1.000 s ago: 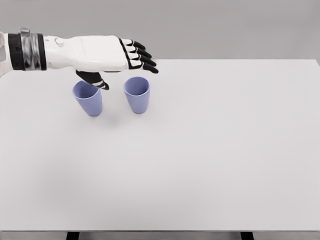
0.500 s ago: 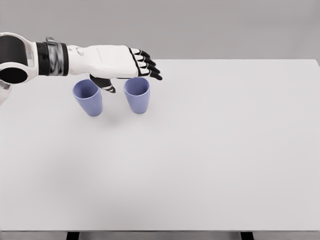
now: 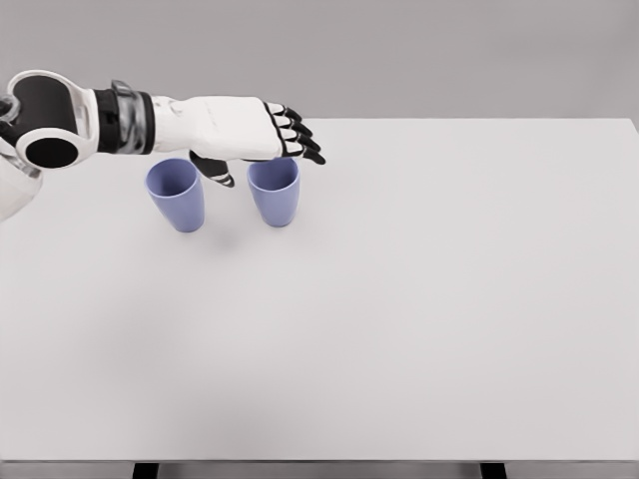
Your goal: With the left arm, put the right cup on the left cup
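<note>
The left arm reaches in from the picture's left edge, its forearm running nearly level toward the right. The left hand [image 3: 240, 130] lies palm down, back of the hand facing up. Its four black-tipped fingers [image 3: 298, 140] stretch out side by side, slightly drooping at the tips. The dark thumb [image 3: 213, 170] hangs below the palm, seemingly apart from the fingers, grasping nothing.

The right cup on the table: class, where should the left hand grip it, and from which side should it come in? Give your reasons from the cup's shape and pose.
Grip the right cup around its upper wall just below the rim, coming from behind and its left, where the left hand hovers open. The cup stands upright, mouth up, tapering towards its base, so the wider top probably resists slipping. The gap to the left cup leaves room for the thumb.
</note>
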{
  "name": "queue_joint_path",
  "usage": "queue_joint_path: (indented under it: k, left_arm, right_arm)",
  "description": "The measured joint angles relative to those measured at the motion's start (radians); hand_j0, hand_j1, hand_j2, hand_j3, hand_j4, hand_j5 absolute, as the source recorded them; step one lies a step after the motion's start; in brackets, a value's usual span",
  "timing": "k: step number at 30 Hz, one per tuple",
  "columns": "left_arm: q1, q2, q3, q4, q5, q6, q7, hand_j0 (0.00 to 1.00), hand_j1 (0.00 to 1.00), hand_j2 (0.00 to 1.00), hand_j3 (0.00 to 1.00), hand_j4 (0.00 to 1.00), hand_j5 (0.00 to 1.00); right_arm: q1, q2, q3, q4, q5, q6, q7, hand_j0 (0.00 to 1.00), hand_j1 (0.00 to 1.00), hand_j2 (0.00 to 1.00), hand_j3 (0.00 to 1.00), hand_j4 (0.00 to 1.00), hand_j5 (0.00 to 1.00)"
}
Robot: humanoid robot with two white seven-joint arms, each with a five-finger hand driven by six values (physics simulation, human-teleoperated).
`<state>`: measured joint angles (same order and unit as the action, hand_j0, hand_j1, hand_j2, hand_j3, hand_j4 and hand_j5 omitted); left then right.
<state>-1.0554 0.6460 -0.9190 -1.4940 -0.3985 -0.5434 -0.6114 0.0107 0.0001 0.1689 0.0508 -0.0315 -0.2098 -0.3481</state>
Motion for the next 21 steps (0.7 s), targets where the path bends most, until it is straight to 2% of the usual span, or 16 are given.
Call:
queue_joint_path:
  k: [21]
  left_arm:
    - [0.003,-0.06,-0.028,0.086,-0.08,-0.006,0.0,1.0,1.0,1.0,1.0,1.0,1.0]
  right_arm:
    - [0.0,0.0,0.0,0.0,0.0,0.0,0.0,1.0,1.0,1.0,1.0,1.0,1.0]
